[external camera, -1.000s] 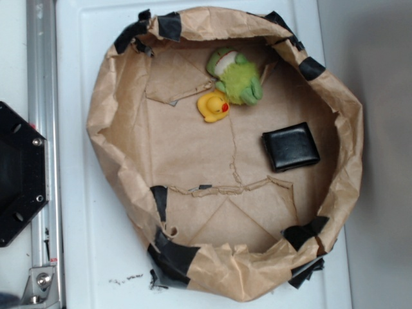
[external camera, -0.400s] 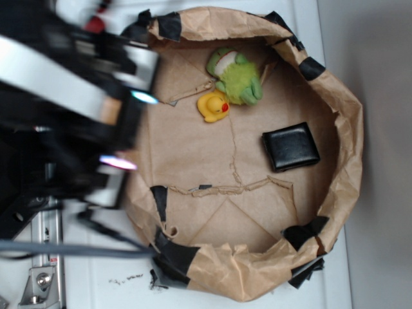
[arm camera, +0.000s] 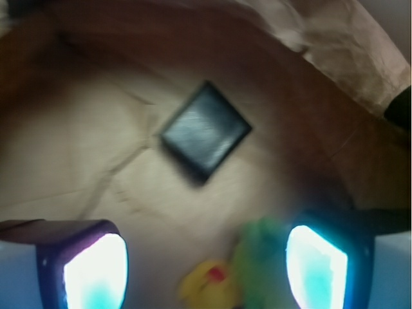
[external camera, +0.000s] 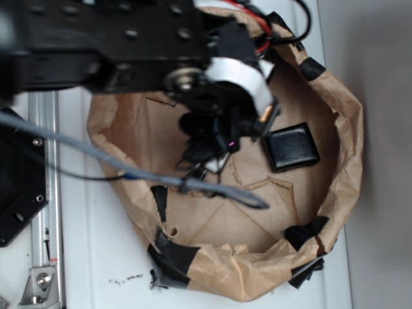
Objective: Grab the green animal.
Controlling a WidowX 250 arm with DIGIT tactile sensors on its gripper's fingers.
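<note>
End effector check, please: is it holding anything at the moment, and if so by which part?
Nothing is held. The end effector is open above the bin floor, with the green animal lying below its fingers, ungrasped.

This looks like a robotics lab bench, not a home. The evidence: a plain white worktop [external camera: 84, 257] carries a makeshift pen of crumpled brown paper [external camera: 347, 122] patched with black tape [external camera: 174, 254], ringing the space under the pincer [arm camera: 206, 264]. Off to the pincer's side, outside the pen, runs an aluminium rail [external camera: 45, 193] with bolts, beside a black mounting plate [external camera: 19, 187]. A grey cable [external camera: 96, 158] and red and black wires [external camera: 257, 29] hang loose from the black arm [external camera: 116, 38].
</note>
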